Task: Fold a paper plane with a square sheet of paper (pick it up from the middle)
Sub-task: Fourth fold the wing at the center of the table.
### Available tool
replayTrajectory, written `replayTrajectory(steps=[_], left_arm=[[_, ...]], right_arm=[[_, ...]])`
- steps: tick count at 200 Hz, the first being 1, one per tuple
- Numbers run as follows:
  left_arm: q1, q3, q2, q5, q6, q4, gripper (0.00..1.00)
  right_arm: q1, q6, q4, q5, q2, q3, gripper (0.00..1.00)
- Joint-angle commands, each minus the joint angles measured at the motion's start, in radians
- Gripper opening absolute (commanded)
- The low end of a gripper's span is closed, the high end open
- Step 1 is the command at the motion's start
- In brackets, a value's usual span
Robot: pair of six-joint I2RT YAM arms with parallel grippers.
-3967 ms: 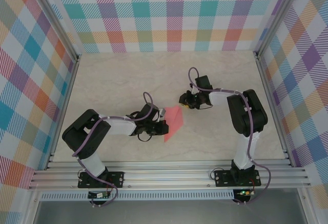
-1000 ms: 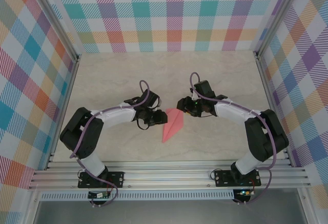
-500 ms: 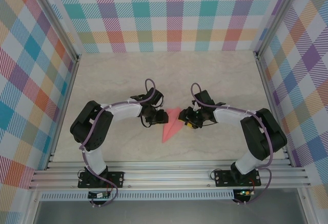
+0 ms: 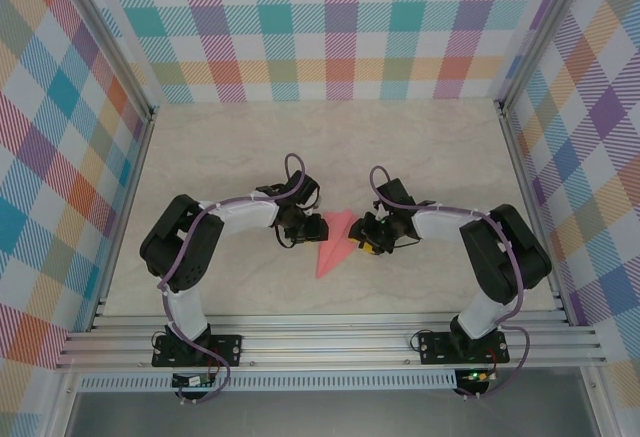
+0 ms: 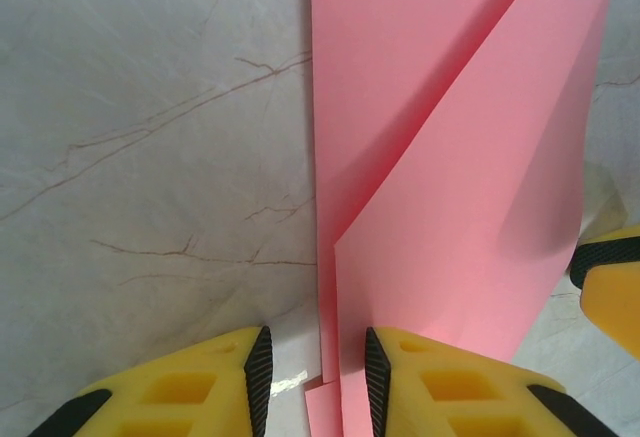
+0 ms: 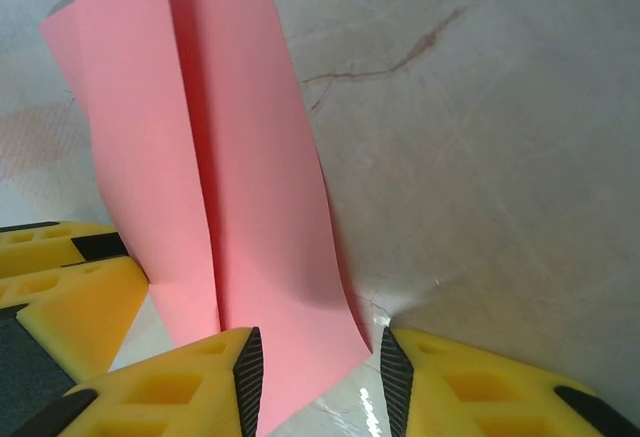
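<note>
The salmon-pink sheet of paper (image 4: pixel 335 247) lies on the marble table, folded into a narrow wedge with its point toward the near edge. My left gripper (image 4: pixel 314 227) is at the wide end's left side. In the left wrist view its gripper (image 5: pixel 316 382) is open, with the folded paper (image 5: pixel 450 217) edge lying in the narrow gap between the jaws. My right gripper (image 4: pixel 360 238) faces it from the right. In the right wrist view that gripper (image 6: pixel 320 382) is open too, straddling a slightly lifted corner of the paper (image 6: pixel 250 187).
The two grippers sit close together across the paper. The right gripper's finger (image 5: pixel 612 292) shows in the left wrist view, and the left gripper's fingers (image 6: pixel 70 292) show in the right wrist view. Plaid walls and aluminium rails (image 4: pixel 330 342) bound the marble table (image 4: pixel 230 147).
Over the last few seconds both grippers have shifted beside the paper, and their jaws have opened a little. The paper has stayed in place.
</note>
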Motion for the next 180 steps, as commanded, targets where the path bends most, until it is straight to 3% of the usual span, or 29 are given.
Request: replayTrajectory(steps=[1, 50, 130, 180], left_arm=[[0.004, 0.017, 0.032, 0.023, 0.023, -0.034, 0.31], [0.004, 0.02, 0.044, 0.018, 0.027, -0.043, 0.28], [0.023, 0.003, 0.023, -0.011, -0.017, -0.041, 0.24], [0.031, -0.003, 0.027, 0.028, -0.02, -0.025, 0.24]], right_arm=[[0.021, 0.016, 0.066, -0.046, 0.031, 0.025, 0.38], [0.021, 0.022, 0.089, -0.065, 0.03, 0.05, 0.39], [0.03, 0.066, 0.157, -0.061, 0.016, 0.038, 0.51], [0.059, 0.103, 0.234, -0.045, 0.044, 0.016, 0.5]])
